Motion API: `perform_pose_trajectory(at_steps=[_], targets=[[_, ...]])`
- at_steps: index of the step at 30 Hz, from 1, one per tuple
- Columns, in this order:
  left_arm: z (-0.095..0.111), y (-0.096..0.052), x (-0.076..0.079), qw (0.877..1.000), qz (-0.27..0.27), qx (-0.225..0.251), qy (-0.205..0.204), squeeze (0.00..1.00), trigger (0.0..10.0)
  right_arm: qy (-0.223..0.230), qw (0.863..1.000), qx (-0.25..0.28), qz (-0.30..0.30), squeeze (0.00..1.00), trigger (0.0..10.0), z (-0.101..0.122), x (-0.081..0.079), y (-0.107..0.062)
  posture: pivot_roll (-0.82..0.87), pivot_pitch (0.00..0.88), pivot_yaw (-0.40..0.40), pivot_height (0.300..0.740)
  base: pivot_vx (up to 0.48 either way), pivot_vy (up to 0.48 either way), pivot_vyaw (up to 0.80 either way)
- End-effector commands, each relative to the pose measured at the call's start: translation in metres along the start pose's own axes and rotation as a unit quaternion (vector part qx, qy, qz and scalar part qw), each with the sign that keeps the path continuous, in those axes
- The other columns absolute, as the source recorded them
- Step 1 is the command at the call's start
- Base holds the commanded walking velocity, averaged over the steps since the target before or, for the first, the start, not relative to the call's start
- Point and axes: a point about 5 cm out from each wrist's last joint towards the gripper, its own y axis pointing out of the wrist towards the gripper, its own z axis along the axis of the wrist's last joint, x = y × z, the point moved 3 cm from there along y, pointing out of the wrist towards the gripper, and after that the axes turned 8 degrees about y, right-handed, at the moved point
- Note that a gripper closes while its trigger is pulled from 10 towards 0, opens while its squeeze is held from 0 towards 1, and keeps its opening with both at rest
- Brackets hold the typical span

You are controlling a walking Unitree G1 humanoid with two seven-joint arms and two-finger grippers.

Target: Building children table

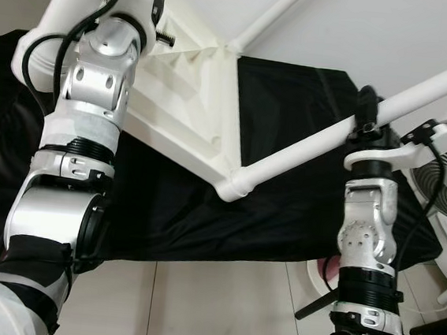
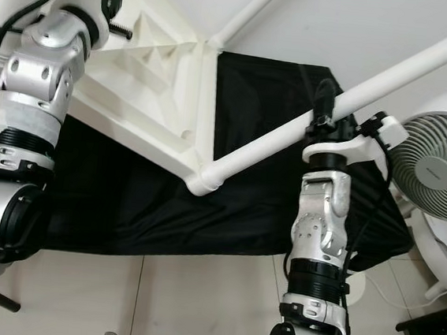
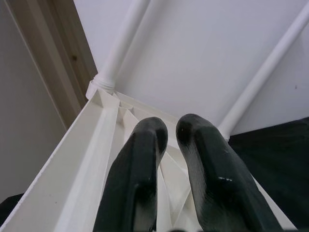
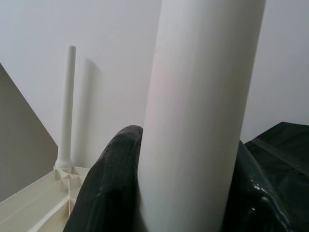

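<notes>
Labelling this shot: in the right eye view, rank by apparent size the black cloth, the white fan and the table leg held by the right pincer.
1. black cloth
2. white fan, cut off by the frame edge
3. table leg in the right pincer

Two silver arms [image 1: 97, 84], black cables, white wrapped forearms, glossy black gripper fingers [image 3: 140, 183].

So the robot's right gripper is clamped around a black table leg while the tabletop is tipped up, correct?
Nearly: the table leg is white, not black, as the right wrist view shows. The right gripper is indeed clamped around it, with the tabletop tipped up.
</notes>
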Motion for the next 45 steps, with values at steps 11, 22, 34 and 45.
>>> perform_pose_trajectory(at_steps=[11, 22, 34, 45], targets=[[0.041, -0.005, -0.003, 0.998, 0.015, 0.060, -0.008, 0.00, 10.0, 0.024, 0.964, -0.206, -0.165, 0.00, 0.0, -0.099, 0.070, -0.070, 0.12, 0.106, 0.010, 0.740, 0.000, 0.000, 0.00], [0.007, -0.019, 0.082, 0.993, -0.119, -0.004, -0.007, 0.00, 10.0, 0.104, 0.947, -0.269, -0.137, 0.00, 0.0, -0.148, 0.040, -0.074, 0.14, 0.118, 0.021, 0.740, 0.000, 0.000, 0.00], [-0.020, -0.034, 0.103, 0.990, -0.132, -0.054, -0.019, 0.00, 10.0, 0.139, 0.941, -0.279, -0.128, 0.00, 0.0, -0.158, 0.032, -0.066, 0.13, 0.125, 0.024, 0.740, 0.000, 0.000, 0.00], [-0.021, -0.042, 0.104, 0.989, -0.131, -0.061, -0.019, 0.00, 10.0, 0.203, 0.893, -0.395, -0.079, 0.00, 0.0, -0.208, -0.012, -0.087, 0.14, 0.128, 0.018, 0.740, 0.000, 0.000, 0.00]])
